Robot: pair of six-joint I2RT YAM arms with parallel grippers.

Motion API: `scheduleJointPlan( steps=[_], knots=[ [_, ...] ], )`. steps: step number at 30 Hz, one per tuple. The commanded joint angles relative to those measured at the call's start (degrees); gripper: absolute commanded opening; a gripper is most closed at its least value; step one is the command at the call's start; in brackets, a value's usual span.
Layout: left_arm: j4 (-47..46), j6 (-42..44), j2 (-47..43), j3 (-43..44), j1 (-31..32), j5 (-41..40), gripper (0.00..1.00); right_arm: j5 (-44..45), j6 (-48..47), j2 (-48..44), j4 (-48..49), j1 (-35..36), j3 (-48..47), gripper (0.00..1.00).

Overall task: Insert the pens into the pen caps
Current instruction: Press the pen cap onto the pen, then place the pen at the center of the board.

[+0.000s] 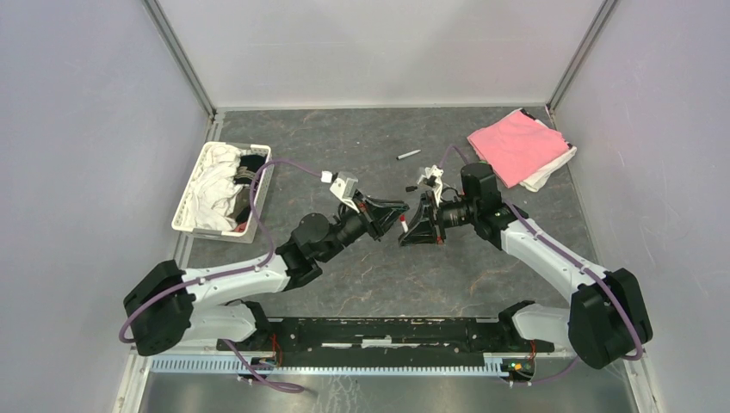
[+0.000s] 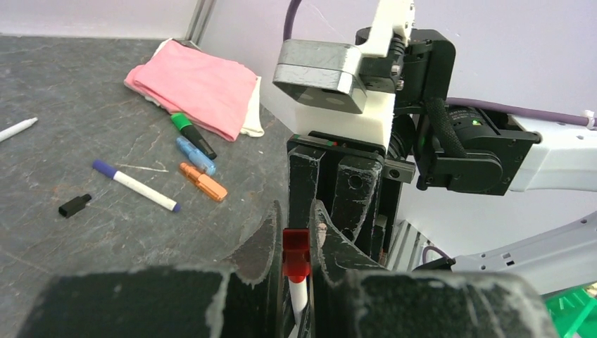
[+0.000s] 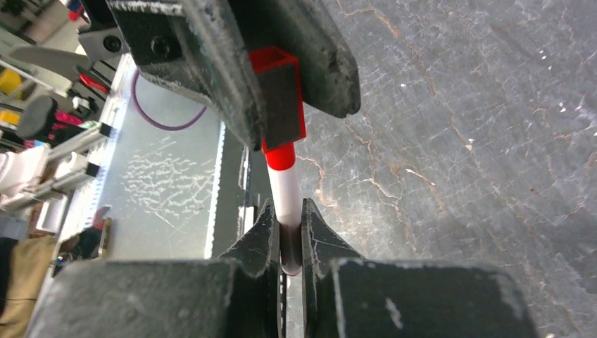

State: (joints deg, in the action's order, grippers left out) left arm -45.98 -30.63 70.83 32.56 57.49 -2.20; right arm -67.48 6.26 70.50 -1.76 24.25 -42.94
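Above the middle of the table, my left gripper (image 1: 394,209) and right gripper (image 1: 411,231) meet tip to tip. In the left wrist view the left gripper (image 2: 296,213) is shut on a red pen cap (image 2: 296,255), and a white barrel (image 2: 299,296) sticks out of the cap. The right wrist view shows my right gripper (image 3: 286,205) shut on that thin white pen (image 3: 286,193), whose red collar sits at the mouth of the cap (image 3: 283,98). On the table lie a green-and-black marker (image 2: 193,135), a blue marker (image 2: 196,155), an orange marker (image 2: 203,182), a purple-capped white pen (image 2: 135,185), a loose black cap (image 2: 74,205) and another white pen (image 2: 17,129).
A folded pink cloth (image 1: 516,144) lies at the back right corner. A white basket (image 1: 219,191) full of cloths and cables stands at the left. One thin pen (image 1: 408,155) lies behind the grippers. Grey walls close the table in on three sides.
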Motion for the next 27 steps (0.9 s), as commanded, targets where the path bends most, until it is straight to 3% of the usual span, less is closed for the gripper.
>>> scheduleJointPlan(
  steps=[1, 4, 5, 10, 12, 15, 21, 27],
  knots=[
    [32.4, -3.6, -0.6, -5.7, 8.3, 13.5, 0.03, 10.5, -3.7, -2.8, 17.2, -2.8, -10.4, 0.00],
    [33.9, -5.9, -4.4, -3.5, 6.7, 8.0, 0.08, 10.8, -8.5, -3.3, 13.4, -2.0, -8.7, 0.00],
    [34.4, -6.5, -5.5, -2.6, 6.2, 6.0, 0.14, 10.3, -9.0, -3.5, 13.0, -1.9, -7.8, 0.00],
    [35.8, -6.9, -10.9, 2.5, 4.7, -1.7, 0.49, 9.2, -10.9, -4.0, 12.3, -1.6, -4.5, 0.00],
    [36.4, -6.2, -13.3, 4.0, 4.4, -5.6, 0.70, 9.4, -12.9, -4.2, 10.8, -1.6, -3.8, 0.00],
    [37.0, -3.6, -17.2, 5.2, 4.3, -8.8, 0.85, 11.3, -16.8, -4.6, 8.0, -1.6, -2.3, 0.00],
    [39.8, 3.9, -22.2, 3.3, 4.2, -11.6, 0.95, 22.3, -19.8, -5.7, 7.2, -5.8, 1.6, 0.00],
    [24.7, 5.1, -20.8, -5.4, 4.2, -16.3, 0.98, 45.1, -20.9, -1.5, 6.2, -13.5, 3.6, 0.06]
  ],
)
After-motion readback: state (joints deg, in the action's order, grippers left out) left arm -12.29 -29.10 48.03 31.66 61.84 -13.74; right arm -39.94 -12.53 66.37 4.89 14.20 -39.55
